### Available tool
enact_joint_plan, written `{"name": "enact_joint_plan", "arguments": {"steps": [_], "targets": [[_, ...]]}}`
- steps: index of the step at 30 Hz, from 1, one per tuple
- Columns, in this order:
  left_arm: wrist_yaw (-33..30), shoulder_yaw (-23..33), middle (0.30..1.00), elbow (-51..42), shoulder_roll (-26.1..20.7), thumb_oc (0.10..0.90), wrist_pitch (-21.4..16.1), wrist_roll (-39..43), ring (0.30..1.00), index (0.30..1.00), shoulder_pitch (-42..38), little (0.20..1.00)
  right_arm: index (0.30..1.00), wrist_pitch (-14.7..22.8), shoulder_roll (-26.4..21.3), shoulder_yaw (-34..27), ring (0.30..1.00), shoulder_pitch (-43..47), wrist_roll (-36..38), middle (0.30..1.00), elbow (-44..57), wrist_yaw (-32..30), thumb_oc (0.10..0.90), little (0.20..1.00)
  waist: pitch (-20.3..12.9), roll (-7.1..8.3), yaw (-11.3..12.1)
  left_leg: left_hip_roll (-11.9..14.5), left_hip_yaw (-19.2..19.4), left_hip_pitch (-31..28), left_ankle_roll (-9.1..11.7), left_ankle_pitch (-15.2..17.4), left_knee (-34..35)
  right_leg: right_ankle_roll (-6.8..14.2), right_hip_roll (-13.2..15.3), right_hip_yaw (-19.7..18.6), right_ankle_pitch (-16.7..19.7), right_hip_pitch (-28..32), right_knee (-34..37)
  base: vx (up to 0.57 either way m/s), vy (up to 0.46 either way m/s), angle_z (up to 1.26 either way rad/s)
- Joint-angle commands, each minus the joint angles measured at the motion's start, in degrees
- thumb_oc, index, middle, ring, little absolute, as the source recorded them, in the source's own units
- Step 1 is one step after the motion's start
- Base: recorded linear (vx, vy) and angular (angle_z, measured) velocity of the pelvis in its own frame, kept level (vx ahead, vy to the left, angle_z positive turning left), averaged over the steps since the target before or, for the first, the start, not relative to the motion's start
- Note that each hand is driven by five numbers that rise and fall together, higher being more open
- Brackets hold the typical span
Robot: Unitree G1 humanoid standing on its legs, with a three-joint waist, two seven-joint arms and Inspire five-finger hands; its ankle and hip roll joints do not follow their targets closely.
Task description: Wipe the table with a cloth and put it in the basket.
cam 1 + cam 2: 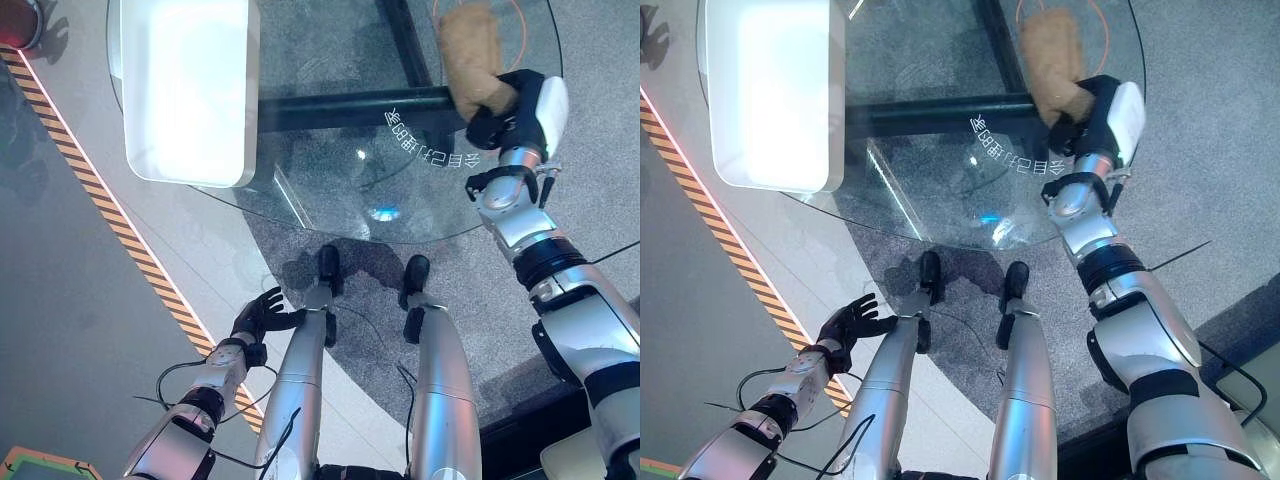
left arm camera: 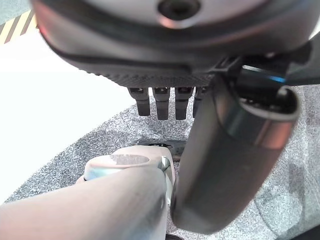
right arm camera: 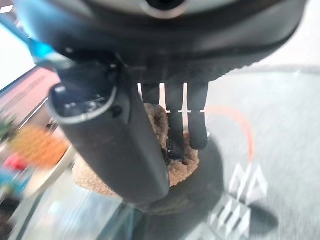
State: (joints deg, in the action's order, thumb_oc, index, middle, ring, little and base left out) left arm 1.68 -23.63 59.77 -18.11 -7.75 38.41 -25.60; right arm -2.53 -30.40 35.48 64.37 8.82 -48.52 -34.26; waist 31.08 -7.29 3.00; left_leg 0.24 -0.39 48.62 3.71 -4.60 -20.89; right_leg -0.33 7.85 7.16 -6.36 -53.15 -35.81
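Note:
A brown cloth (image 1: 470, 55) lies bunched on the far right part of the round glass table (image 1: 330, 190). My right hand (image 1: 515, 105) sits at the cloth's near end, its fingers (image 3: 197, 125) curled down into the fabric (image 3: 182, 170) and the thumb alongside. A white rectangular basket (image 1: 190, 178) stands on the table's left side, well apart from the cloth. Down beside the table's near edge, my left hand (image 1: 262, 315) hangs over the floor, fingers spread and holding nothing.
A dark beam (image 1: 340, 108) runs under the glass from the basket towards the cloth. White lettering (image 1: 430, 150) and an orange ring (image 1: 520, 20) mark the glass. A striped hazard line (image 1: 100, 200) crosses the floor at left.

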Motion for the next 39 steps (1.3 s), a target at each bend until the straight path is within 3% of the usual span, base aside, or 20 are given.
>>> {"name": "enact_joint_plan", "arguments": {"steps": [1,11,17,39], "targets": [[-0.7,1.0,0.9,1.8,1.9,0.8,-1.3,-1.4,0.9,0.9,2.7,0.9,0.3,2.6,3.4,4.9,0.3,1.5,-4.1,0.3,7.8,5.2,0.1,0.2,-1.3,-1.65,1.6,-2.9,4.4,-1.8,-2.7,6.1,-4.1,-0.3,-2.0,3.3,0.8,2.0,4.7,0.0,0.0,0.0],[-2.1,0.7,0.9,1.7,3.5,0.8,-1.5,-1.4,0.9,0.9,2.0,0.9,0.3,1.7,8.3,8.9,0.3,-3.9,-5.0,0.3,10.1,13.0,0.1,0.2,-1.3,-1.57,0.7,-3.0,5.2,-2.2,-2.4,5.8,-3.8,-0.3,-2.3,2.8,1.0,2.3,5.5,0.0,0.001,0.0],[-2.7,1.0,0.9,1.4,4.0,0.8,-1.5,0.5,0.9,0.9,1.5,0.9,0.3,0.2,10.2,10.5,0.3,-6.8,-5.7,0.3,12.6,14.6,0.1,0.2,-1.3,-1.46,0.1,-3.0,5.6,-2.2,-2.2,5.5,-3.6,-0.3,-2.5,2.4,1.1,2.1,5.8,0.0,0.0,0.0],[-2.1,2.8,0.9,0.5,4.2,0.8,-1.8,4.9,0.9,0.9,0.8,0.9,0.3,0.5,10.6,12.4,0.3,-6.4,-4.1,0.3,11.8,22.5,0.1,0.2,-1.3,-1.09,0.7,-2.8,5.2,-2.3,-2.0,5.0,-3.6,-0.2,-2.1,2.8,1.4,2.2,5.6,0.0,0.0,0.0]]}}
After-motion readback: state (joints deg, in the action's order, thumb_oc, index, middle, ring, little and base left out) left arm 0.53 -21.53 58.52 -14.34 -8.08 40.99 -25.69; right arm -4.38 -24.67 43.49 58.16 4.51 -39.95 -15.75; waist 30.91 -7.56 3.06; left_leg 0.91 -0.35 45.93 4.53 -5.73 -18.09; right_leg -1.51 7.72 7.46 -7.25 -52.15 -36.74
